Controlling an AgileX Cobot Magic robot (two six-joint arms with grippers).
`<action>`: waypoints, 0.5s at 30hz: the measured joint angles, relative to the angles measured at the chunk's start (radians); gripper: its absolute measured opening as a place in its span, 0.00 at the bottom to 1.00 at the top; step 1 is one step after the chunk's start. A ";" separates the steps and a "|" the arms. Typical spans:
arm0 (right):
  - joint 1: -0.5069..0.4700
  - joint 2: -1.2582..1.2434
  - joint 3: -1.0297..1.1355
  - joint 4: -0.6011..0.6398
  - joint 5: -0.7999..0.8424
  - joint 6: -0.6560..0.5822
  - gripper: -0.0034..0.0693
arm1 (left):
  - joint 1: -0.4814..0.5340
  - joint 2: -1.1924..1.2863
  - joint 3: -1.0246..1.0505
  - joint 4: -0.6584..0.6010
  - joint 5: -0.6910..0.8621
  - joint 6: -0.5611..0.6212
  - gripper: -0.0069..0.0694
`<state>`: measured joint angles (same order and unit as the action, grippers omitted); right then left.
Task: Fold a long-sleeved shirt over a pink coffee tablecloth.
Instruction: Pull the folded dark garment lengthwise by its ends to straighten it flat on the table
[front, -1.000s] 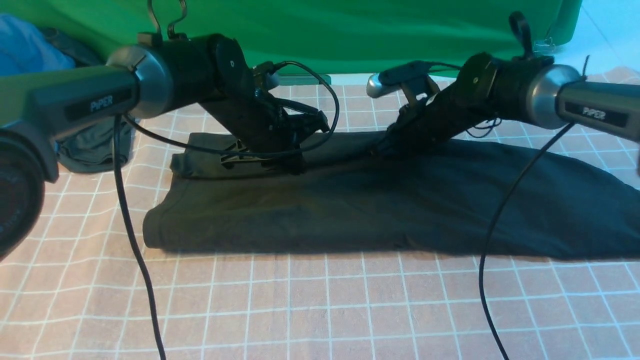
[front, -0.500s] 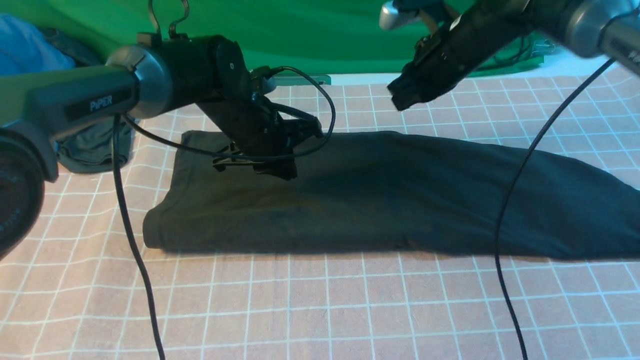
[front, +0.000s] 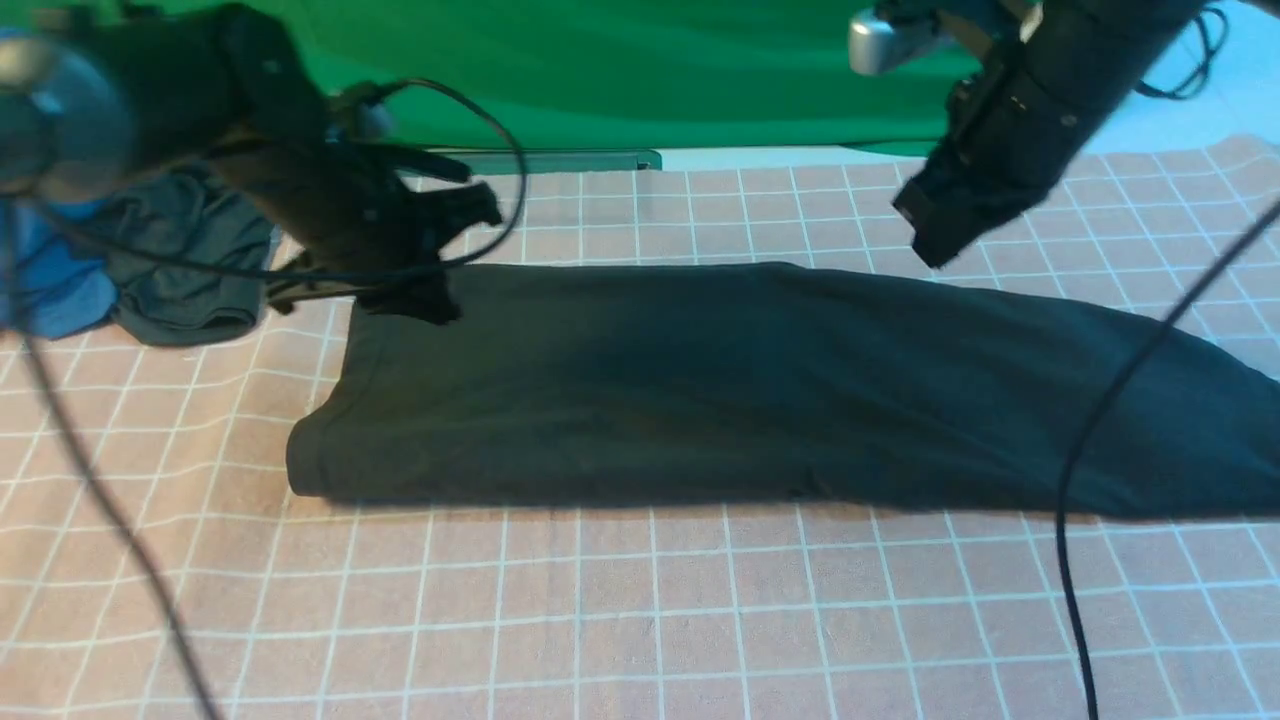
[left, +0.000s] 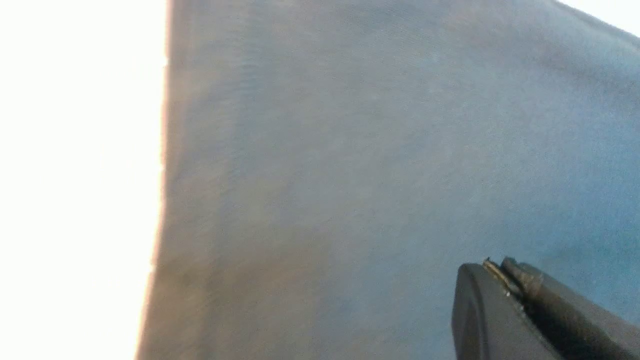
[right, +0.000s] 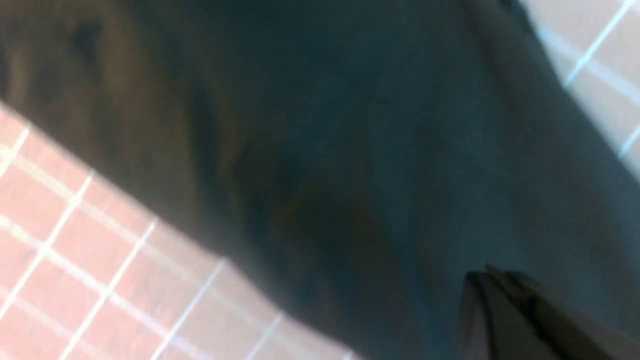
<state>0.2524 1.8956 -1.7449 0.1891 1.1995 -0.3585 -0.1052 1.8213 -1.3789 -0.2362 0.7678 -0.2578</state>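
The long-sleeved shirt (front: 760, 390) lies as a long black band folded lengthwise across the pink coffee tablecloth (front: 640, 610); its print and neck are hidden. My left gripper (front: 428, 303) hovers just over the shirt's far left corner, jaws shut with nothing between them. In the left wrist view the shut gripper (left: 492, 263) hangs over plain shirt fabric (left: 350, 165). My right gripper (front: 935, 250) is raised above the tablecloth behind the shirt's far edge, also shut and empty. The right wrist view shows that gripper (right: 487, 272) over the dark shirt (right: 325, 150), with the tablecloth (right: 55, 215) beside it.
A dark grey-green garment (front: 185, 270) and a blue garment (front: 50, 290) lie at the far left, next to the left arm. The green backdrop (front: 650, 70) stands behind. Black cables (front: 1075, 520) hang from both arms over the cloth.
Both grippers have left the shirt's far edge. The left arm swung left and up, the right arm rose and went right. The far fold now lies flat.
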 joint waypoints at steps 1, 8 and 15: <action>-0.003 -0.028 0.039 0.000 -0.007 0.003 0.09 | 0.014 -0.042 0.053 0.000 -0.023 0.002 0.11; -0.082 -0.213 0.266 -0.017 -0.147 0.026 0.09 | 0.066 -0.238 0.375 -0.036 -0.099 0.039 0.11; -0.285 -0.226 0.361 -0.070 -0.236 0.048 0.10 | 0.066 -0.245 0.418 -0.132 -0.107 0.115 0.11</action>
<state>-0.0325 1.6701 -1.3835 0.1191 0.9635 -0.3101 -0.0390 1.5759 -0.9607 -0.3684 0.6607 -0.1430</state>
